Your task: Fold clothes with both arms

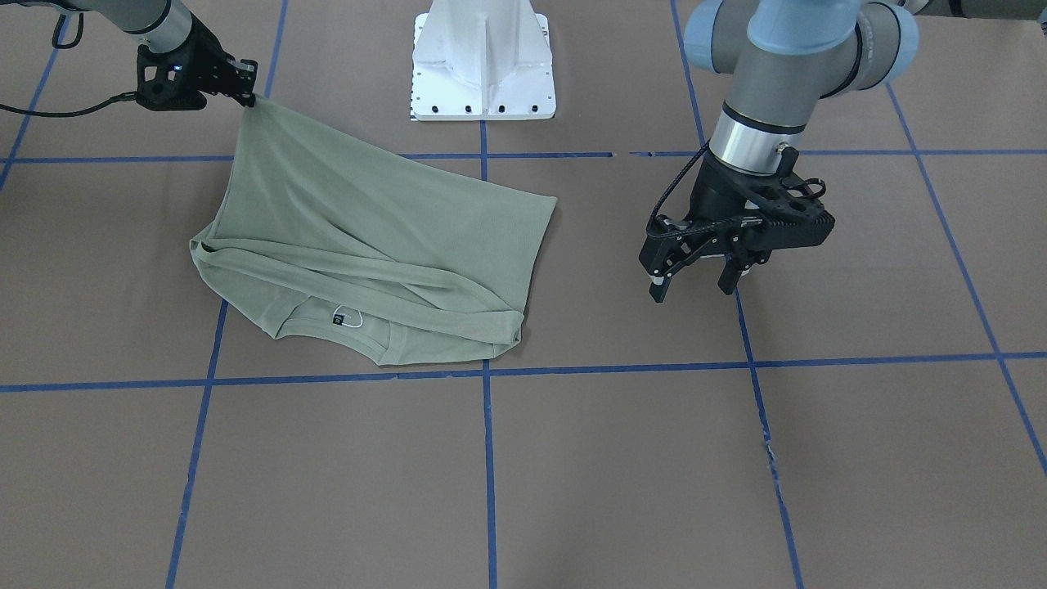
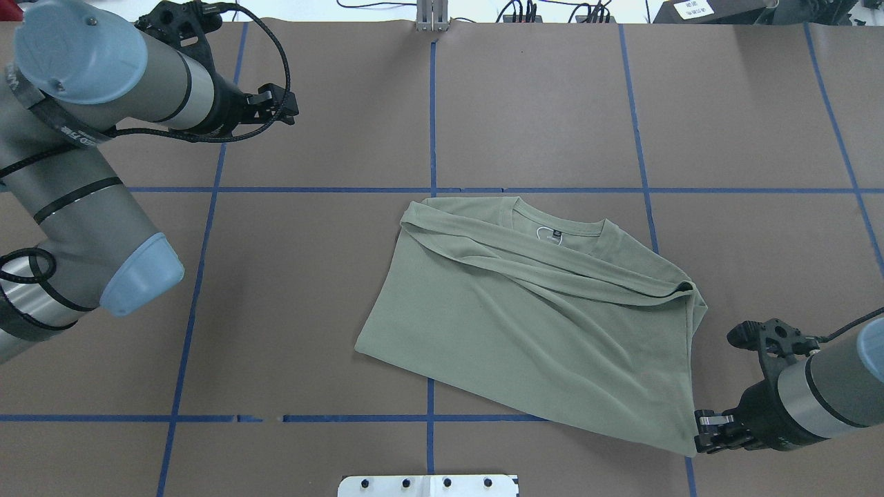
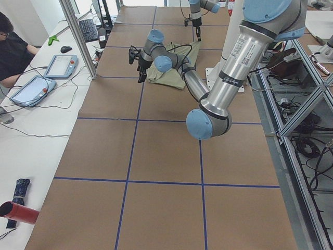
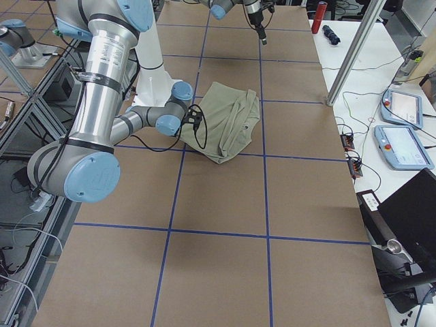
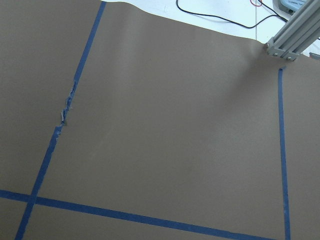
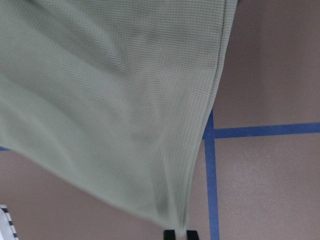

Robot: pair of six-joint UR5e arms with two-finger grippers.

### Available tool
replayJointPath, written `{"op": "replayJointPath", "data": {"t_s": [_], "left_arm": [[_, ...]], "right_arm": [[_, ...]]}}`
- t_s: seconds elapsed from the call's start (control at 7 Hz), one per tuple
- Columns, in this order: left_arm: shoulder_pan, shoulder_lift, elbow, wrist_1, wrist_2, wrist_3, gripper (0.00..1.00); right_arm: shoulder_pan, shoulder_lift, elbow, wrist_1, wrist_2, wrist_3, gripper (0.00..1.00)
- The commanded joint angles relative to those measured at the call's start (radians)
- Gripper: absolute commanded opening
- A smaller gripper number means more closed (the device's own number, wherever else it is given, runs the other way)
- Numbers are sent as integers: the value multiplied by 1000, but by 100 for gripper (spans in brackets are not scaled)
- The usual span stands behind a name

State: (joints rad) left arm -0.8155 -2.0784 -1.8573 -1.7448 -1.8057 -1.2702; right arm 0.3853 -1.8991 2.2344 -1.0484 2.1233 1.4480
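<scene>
The green shirt (image 1: 360, 237) lies partly folded on the table (image 1: 622, 483) in front of the white base (image 1: 483, 65), sleeves crossed over its body (neck label (image 1: 339, 315) showing). The right gripper (image 1: 247, 96) pinches the shirt's corner on the robot's right and holds it taut. On the base's other side, the left gripper (image 1: 692, 288) hovers with jaws wide, holding nothing, well apart from the shirt.

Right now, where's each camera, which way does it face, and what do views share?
Front-facing: across the table, facing robot; right hand pinching shirt corner, left hand open.
Overhead: behind robot, looking down; left arm, right arm, shirt.
Exterior left: table's left end; left arm near.
Exterior right: opposite end; right arm near.
Left wrist: down at table; no hand.
Right wrist: shirt, own fingertips.
Shared: front-facing and overhead show the pinched corner.
</scene>
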Motion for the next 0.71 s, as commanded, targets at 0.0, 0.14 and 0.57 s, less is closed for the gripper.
{"op": "replayJointPath", "data": {"t_s": [0.0,0.14,0.57], "left_arm": [[9,0,-3,-1,-6,2,99],[21,0,-5,-1,-13,2,99],[259,12,-28,-39,-29,-347,99]], "right_arm": [[83,17,36,1,17,2,100],[155,55,34,1,14,2,100],[399,187,30,-1,20,0,100]]}}
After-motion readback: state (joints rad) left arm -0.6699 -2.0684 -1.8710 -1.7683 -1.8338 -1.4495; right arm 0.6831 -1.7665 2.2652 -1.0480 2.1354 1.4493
